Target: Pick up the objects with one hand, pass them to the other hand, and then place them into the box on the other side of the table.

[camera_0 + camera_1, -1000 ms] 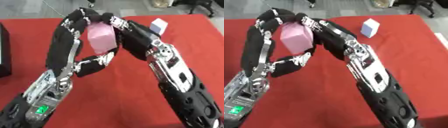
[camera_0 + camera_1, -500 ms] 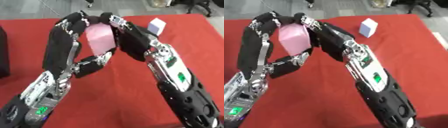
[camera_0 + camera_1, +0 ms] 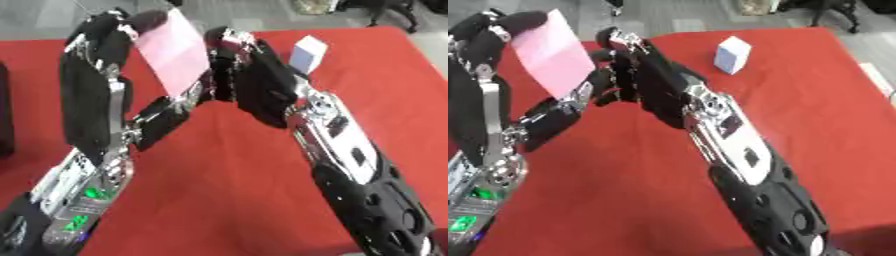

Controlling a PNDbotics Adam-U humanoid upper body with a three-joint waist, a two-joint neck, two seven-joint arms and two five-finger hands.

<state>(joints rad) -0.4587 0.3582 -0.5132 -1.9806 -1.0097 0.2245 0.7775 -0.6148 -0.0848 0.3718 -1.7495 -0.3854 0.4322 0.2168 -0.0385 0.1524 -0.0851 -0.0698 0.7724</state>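
A pink cube [image 3: 175, 52] is held up above the red table [image 3: 227, 165], tilted. My left hand [image 3: 109, 37] is shut on it, with fingers curled over its top edge and the thumb under its lower edge. My right hand [image 3: 245, 75] stands just to the right of the pink object, open, fingers pointing left, with a narrow gap between it and the object. A small white cube [image 3: 732, 54] sits on the table behind the right hand, toward the far right.
A black box [image 3: 5, 117] shows at the left edge of the table. The table's far edge runs along the top, with grey floor beyond it. Both forearms cross the near half of the table.
The right hand has let go of the pink object and drawn slightly away to the right. The left hand now holds it alone and has tilted it.
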